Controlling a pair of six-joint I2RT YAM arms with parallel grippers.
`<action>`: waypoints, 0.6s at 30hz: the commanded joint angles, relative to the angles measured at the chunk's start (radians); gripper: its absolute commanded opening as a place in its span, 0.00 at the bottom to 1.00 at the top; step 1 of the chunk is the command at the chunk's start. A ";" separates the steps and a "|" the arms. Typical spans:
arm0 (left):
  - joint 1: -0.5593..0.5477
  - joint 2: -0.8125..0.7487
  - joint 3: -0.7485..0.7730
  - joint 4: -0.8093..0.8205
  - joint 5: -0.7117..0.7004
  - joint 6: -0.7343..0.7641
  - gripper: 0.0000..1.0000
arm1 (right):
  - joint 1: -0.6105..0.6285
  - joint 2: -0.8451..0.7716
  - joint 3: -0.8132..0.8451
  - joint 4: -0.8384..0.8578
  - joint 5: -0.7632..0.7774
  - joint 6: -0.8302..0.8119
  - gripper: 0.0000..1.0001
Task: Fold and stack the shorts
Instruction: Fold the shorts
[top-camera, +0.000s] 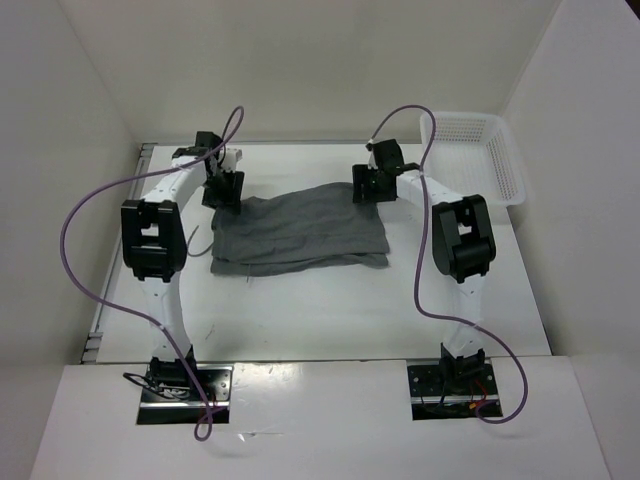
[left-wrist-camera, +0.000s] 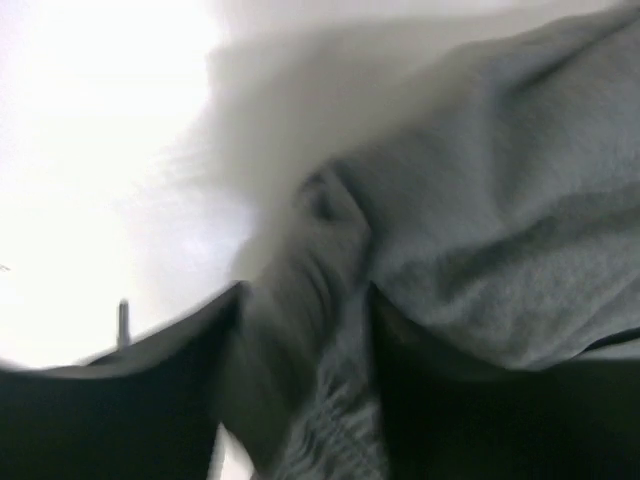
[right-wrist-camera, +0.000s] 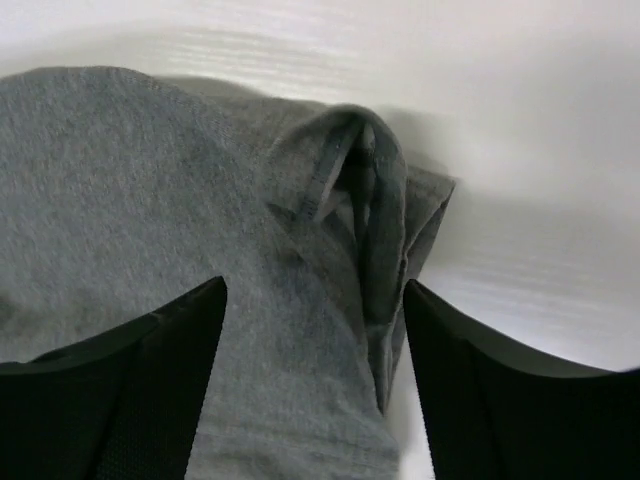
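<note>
Counted one pair of grey shorts (top-camera: 300, 232), spread rumpled at centre of white table (top-camera: 330, 310). Counted two grippers, both at far edge of cloth. Found left gripper (top-camera: 225, 192) at far-left corner, open around bunched fabric in blurred wrist view. Found right gripper (top-camera: 368, 184) at far-right corner, held parted astride raised fold, not pinching. Noted one white mesh basket (top-camera: 508, 170) at table's far-right corner, apart from shorts.

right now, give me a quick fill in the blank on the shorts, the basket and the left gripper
1. The shorts spread on the table are ___ in colour.
2. The white mesh basket stands at the table's far ___ corner.
3. The left gripper is at the shorts' far ___ corner.

Missing words: grey; right; left
</note>
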 joint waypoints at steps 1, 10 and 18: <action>0.000 -0.001 0.056 0.054 0.017 -0.002 0.67 | -0.005 -0.019 0.052 0.035 0.052 -0.064 0.78; 0.011 -0.232 -0.078 0.147 -0.011 -0.002 0.93 | -0.005 -0.145 -0.103 0.035 0.010 -0.098 0.80; 0.020 -0.326 -0.233 0.052 0.043 -0.002 0.81 | -0.005 -0.145 -0.169 0.035 -0.002 -0.127 0.69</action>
